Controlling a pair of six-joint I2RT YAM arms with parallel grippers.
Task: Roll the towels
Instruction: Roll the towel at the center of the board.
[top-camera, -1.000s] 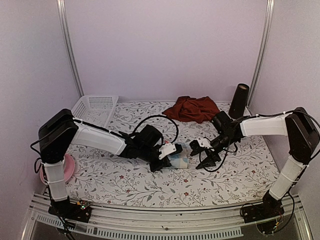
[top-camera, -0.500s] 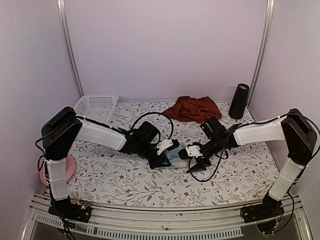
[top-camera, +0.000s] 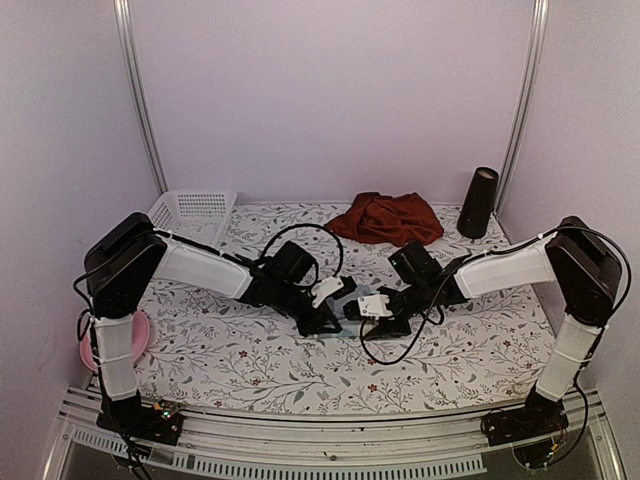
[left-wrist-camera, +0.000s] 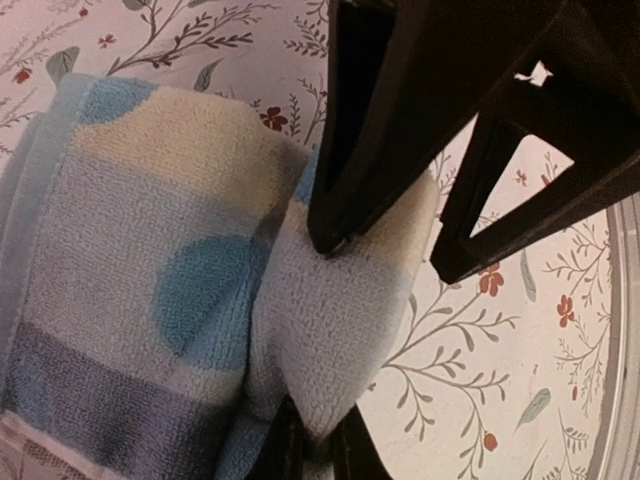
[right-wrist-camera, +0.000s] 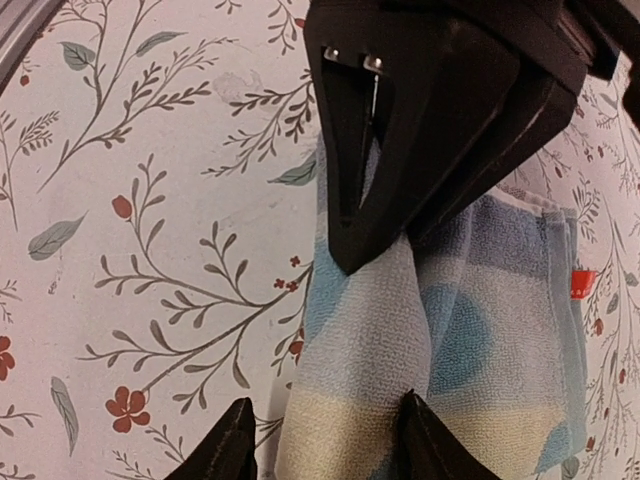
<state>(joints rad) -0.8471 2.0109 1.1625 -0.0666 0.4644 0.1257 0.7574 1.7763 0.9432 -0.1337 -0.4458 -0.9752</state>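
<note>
The pastel checked towel lies bunched on the floral table mid-front; only a sliver of it shows between the grippers in the top view. My left gripper is shut on a fold of it, which is pinched between its fingers. My right gripper faces it from the right, open, its fingertips astride the same fold. The towel's small red tag shows on its back edge. The dark red-maroon towel lies crumpled at the back of the table.
A white mesh basket stands at the back left. A black cylinder stands at the back right. A pink plate sits on the table at its left edge by the left arm's base.
My right gripper has moved left across the table until it meets the left gripper at the checked towel. The left gripper has stayed nearly in place with the towel.
</note>
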